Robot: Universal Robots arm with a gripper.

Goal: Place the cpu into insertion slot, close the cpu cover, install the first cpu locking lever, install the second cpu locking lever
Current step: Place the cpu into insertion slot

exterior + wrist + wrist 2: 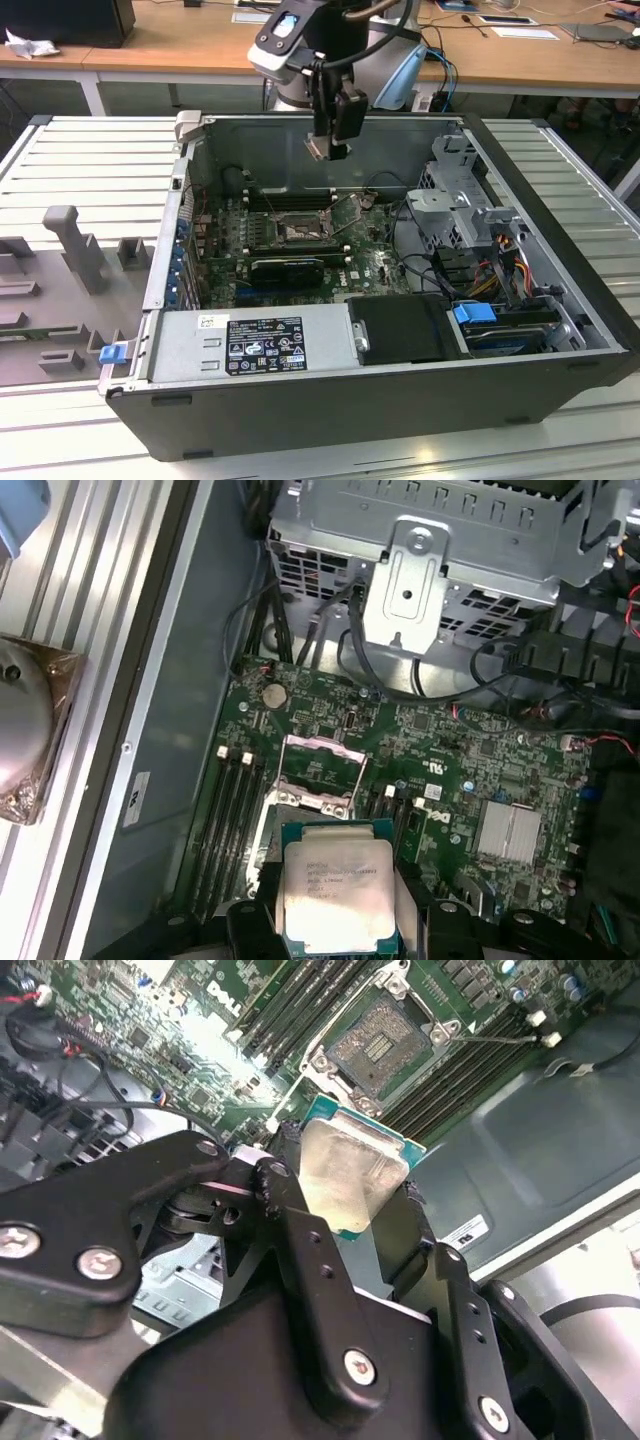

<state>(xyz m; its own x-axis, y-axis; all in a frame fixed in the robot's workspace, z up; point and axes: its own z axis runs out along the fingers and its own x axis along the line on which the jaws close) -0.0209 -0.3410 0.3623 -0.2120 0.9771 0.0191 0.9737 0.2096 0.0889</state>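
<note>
At the exterior view's upper centre, the black two-fingered gripper (324, 146) is clamping the small flat silvery-grey square cpu (345, 1170), hovering well above the square gold-beige insertion slot (298, 232) at mid-frame; any tilt or misalignment on meeting it, I reckon, risks damaging that slot.

The cpu (335, 890) has a dull, silvery metal top. The fingers (310, 1260) look matt black; the case (330, 410) is smooth dark-grey metal.

cpu (350, 1170) lower edge hidden behind fingers (300, 1235) in second wrist view, indistinct in exterior view
</note>
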